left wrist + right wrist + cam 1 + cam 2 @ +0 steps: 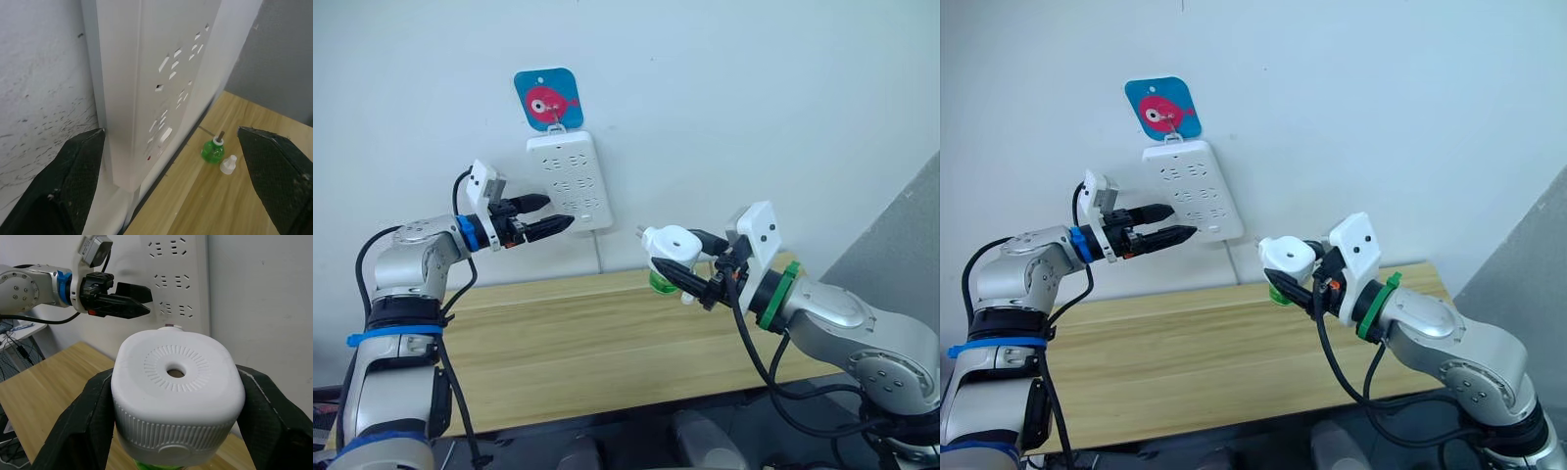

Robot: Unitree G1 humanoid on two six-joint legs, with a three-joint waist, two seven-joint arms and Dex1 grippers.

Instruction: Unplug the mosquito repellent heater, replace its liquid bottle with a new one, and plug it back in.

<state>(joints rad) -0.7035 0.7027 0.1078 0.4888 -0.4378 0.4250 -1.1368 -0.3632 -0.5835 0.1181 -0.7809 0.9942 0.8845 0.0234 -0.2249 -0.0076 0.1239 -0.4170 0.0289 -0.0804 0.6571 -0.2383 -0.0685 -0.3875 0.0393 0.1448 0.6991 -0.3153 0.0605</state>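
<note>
Wooden table (578,343): light planks, set against a white wall (754,98). Power strip (570,181): long, white, hung upright on the wall above the table from a blue square hook plate (548,98) bearing a pink fish; its cord runs down toward the table. Left end effector (540,216): raised just beside the strip's lower part, black fingers apart with the strip's edge between them in the left wrist view, gripping nothing. Right end effector (690,271): held up in the air above the right part of the table, well apart from the strip, fingers closed against both sides of the mosquito repellent heater (672,245). Heater: rounded white body, ribbed round vent with a centre hole facing the right wrist camera, the green bottle (662,282) showing below it. Green bottle (213,150): small, standing on the table near the wall. White cap (228,164): just beside that bottle, on the table.
</note>
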